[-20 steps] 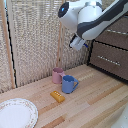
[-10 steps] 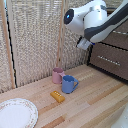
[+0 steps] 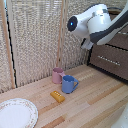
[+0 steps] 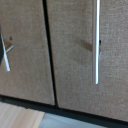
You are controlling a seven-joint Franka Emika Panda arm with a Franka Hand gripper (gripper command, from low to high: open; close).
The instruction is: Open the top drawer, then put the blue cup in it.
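We see the blue cup [image 3: 68, 84] touching the pink mug [image 3: 57, 75] mid-worktop [image 3: 95, 102]; end effector is empty, but whether it is open or closed cannot be determined.

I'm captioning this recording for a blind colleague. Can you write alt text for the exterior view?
A white robot arm reaches toward a dark wooden dresser at the exterior view's right. On the wooden table a blue cup stands by a pink mug, a small yellow block and a white plate.

Glossy blue cup [image 3: 68, 84] on pale smooth wooden table [image 3: 95, 100]; dark wood drawer fronts [image 3: 111, 60], woven-textured.
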